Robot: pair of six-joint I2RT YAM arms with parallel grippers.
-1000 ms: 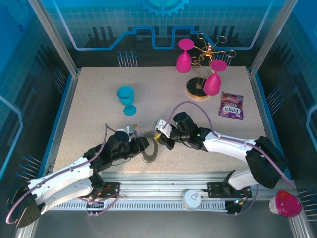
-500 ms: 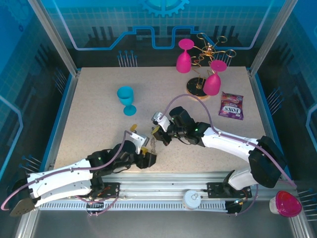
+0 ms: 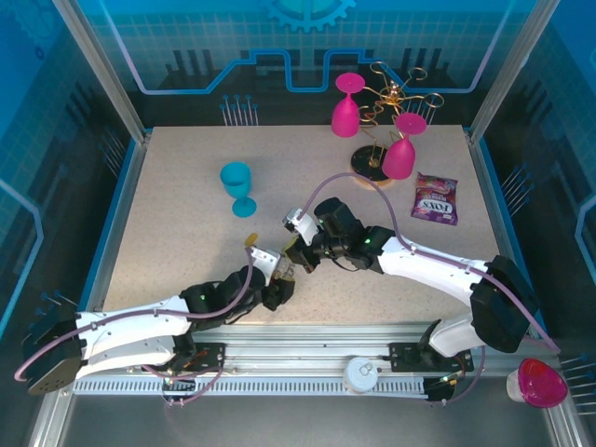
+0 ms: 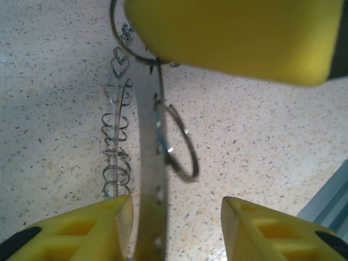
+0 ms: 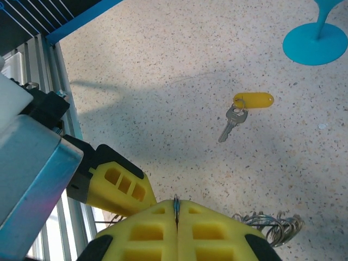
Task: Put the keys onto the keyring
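Right hand: the right hand [image 5: 176, 204] has its yellow fingers pressed flat together, with a thin dark edge nipped in the seam between them. In the left wrist view one of its fingers [image 4: 228, 38] sits over the upper end of the keyring, so it has hold of that ring.
Left hand: the left hand [image 4: 174, 204] stands apart, not clamped. Its two yellow fingers lie either side of the ring's band, with bare bench showing between the band and the right-side finger. On the other side the band runs close by the finger; I cannot tell whether they touch.
Keyring: the flat grey keyring with a fringe of thin wire coils [image 4: 148, 179] runs edge-on from the right hand down between the left hand's fingers. The coils [image 4: 115, 157] trail along one side and a loose wire ring [image 4: 176, 142] hangs on the other. It is near the front middle of the bench, where the two hands meet.
Key: the small metal key with a yellow plastic tag [image 5: 239, 114] lies flat on the speckled beige bench [image 3: 186, 251]. It is apart from the ring and held by neither hand, between the hands and the blue plastic goblet [image 3: 237, 184].
Far side: a gold wire stand on a round wooden base [image 3: 371, 166] carries two pink goblets [image 3: 346, 112] upside down, with a purple sweet packet [image 3: 435, 198] just beside it.
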